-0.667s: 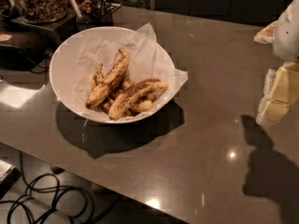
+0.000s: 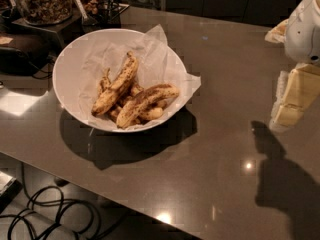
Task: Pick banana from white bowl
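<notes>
The white bowl, lined with crumpled white paper, stands on the dark counter at the left. In it lies the banana, long, curved and mottled brown, at the front right of the pile. A straighter banana with a pointed dark tip lies to its left, with short stubby pieces beneath them. My gripper hangs at the right edge of the view, above the counter and well to the right of the bowl, touching nothing in it.
The grey-brown counter runs to the right and front. A jar of nuts and dark equipment stand behind the bowl at the back left. Black cables lie below the counter's front edge.
</notes>
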Available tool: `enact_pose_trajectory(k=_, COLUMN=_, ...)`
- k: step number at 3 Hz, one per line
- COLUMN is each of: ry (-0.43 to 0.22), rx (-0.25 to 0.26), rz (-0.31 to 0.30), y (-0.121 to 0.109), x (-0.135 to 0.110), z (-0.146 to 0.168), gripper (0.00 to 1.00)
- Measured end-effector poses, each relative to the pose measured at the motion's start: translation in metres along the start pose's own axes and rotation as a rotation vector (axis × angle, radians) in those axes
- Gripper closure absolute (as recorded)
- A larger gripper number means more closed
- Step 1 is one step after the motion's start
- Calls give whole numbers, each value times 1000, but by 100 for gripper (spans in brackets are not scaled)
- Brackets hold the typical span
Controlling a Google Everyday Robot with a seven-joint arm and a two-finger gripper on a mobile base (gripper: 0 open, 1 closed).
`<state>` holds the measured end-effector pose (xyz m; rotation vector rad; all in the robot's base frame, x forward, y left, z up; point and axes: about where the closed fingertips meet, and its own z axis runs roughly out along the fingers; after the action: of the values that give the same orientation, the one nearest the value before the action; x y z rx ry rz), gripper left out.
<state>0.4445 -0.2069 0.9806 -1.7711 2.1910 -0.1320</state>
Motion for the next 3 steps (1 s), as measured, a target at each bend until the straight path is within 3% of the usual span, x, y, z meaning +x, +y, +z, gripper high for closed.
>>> enact_pose_trajectory(k=1, ry=18, rx=-11, rz=-111, y=-13, x=-27, z=8, gripper=0)
enact_pose_trajectory(k=2, ry=54, rx=3, rz=-175, y=-22, x=-47, z=12, gripper=0)
enact_pose_trajectory(k=3, ry=48, rx=15, rz=-175, y=-24, x=-49, z=10, gripper=0)
